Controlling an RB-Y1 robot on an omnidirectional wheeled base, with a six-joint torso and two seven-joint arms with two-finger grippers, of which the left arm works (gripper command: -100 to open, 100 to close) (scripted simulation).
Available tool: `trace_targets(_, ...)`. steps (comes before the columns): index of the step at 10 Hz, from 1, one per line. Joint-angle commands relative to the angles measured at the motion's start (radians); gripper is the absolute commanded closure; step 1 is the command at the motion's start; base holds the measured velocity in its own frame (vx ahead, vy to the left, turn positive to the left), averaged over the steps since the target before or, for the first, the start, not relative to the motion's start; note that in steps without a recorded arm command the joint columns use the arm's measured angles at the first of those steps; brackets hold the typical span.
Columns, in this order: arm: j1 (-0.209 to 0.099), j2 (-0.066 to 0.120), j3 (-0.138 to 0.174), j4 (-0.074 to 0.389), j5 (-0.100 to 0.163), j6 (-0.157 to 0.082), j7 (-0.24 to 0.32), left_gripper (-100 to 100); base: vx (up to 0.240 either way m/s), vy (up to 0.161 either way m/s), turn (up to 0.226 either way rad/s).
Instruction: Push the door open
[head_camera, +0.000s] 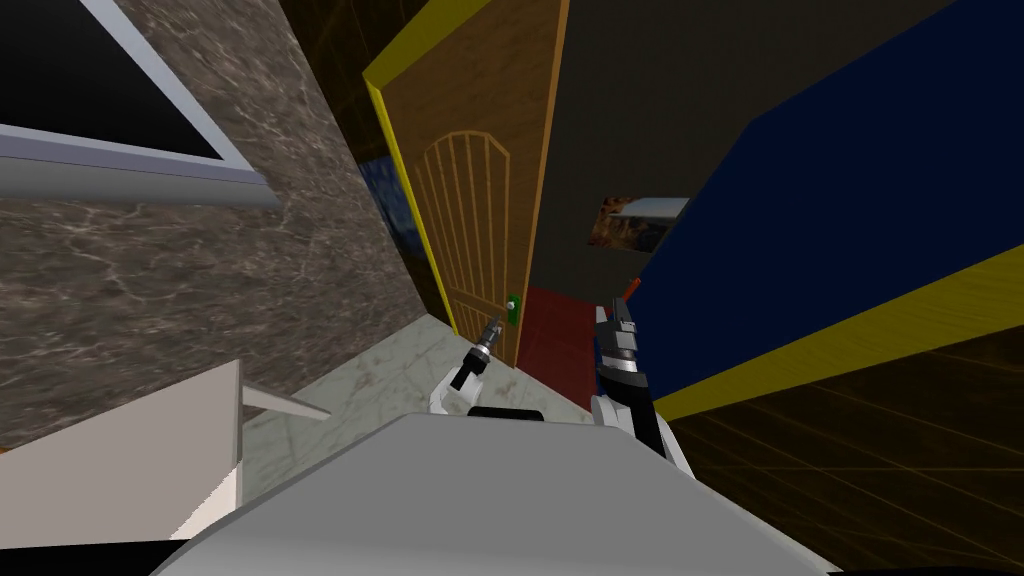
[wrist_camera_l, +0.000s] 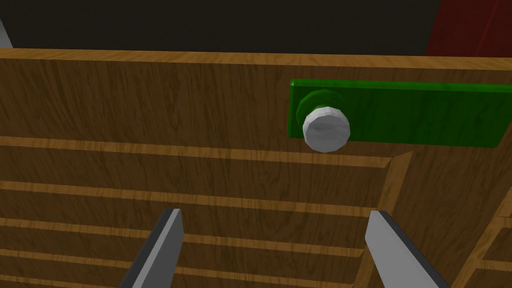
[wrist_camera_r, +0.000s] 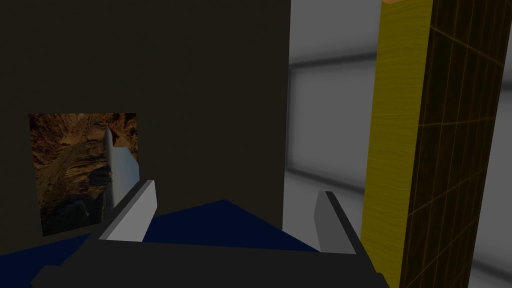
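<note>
Door (head_camera: 470, 230) is ajar. My left gripper (wrist_camera_l: 276, 216) is spread wide and empty, near the knob (wrist_camera_l: 326, 129). The door looks rigid, probably swings easily. I'd push flat beside the knob, not grab it.

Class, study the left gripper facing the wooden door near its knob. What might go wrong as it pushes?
The left gripper faces the door open, so its thin fingers may catch on the raised slats. Sliding along the door, it might snag the knob. The right gripper, near the yellow frame, may clip it.
</note>
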Motion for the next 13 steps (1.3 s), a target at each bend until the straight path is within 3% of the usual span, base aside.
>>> trace_targets(1, -0.012, -0.002, -0.010, 0.029, -0.001, 0.009, 0.005, -100, 0.056, 0.082, -0.056)
trace_targets(4, -0.047, -0.005, -0.038, 0.105, -0.004, 0.036, 0.018, -100, 0.102, 0.141, -0.118)
trace_targets(6, -0.047, -0.004, -0.038, 0.104, -0.004, 0.038, 0.019, -100, 0.072, 0.084, -0.038)
trace_targets(13, -0.082, -0.023, -0.011, 0.158, 0.001, 0.028, 0.014, -100, 0.169, -0.069, -0.027)
